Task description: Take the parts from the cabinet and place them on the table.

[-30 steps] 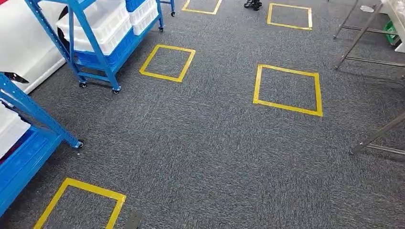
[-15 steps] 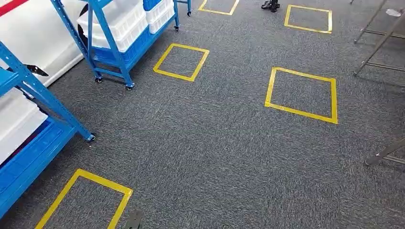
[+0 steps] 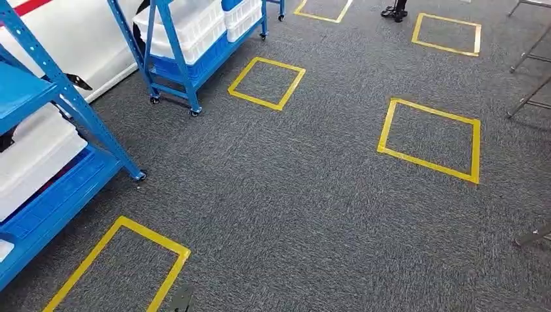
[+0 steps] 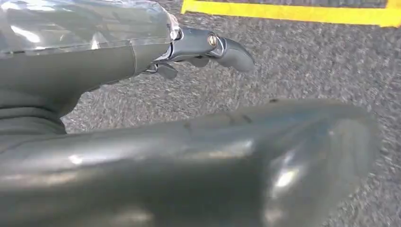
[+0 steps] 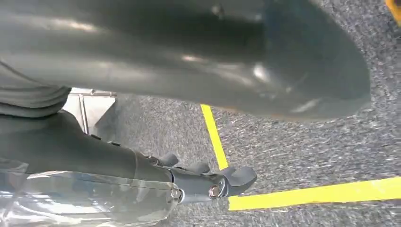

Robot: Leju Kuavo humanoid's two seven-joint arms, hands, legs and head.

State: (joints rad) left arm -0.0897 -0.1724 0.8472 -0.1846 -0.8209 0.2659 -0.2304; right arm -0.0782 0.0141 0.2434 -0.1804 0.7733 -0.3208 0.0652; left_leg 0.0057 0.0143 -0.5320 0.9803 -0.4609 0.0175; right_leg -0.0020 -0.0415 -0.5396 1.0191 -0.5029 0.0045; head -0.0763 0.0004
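Observation:
A blue cabinet rack (image 3: 76, 107) stands at the near left of the head view, with a white bin (image 3: 32, 153) on its lower shelf. Farther back is a second blue wheeled rack (image 3: 174, 77) holding white bins (image 3: 188, 26); what lies inside the bins is hidden. My left hand (image 4: 198, 45) hangs above the grey carpet in the left wrist view, fingers stretched out and holding nothing. My right hand (image 5: 203, 182) hangs the same way over a yellow tape line in the right wrist view, also empty.
Yellow tape squares mark the carpet: one at my feet (image 3: 117, 266), one mid-left (image 3: 266, 81), one mid-right (image 3: 432, 136). Metal table legs (image 3: 529, 97) stand at the right edge, another leg (image 3: 534, 235) lower right. A person's shoes (image 3: 395, 11) are at the top.
The camera has turned left: the whole floor has shifted right in the picture and more of the near blue rack has come into view.

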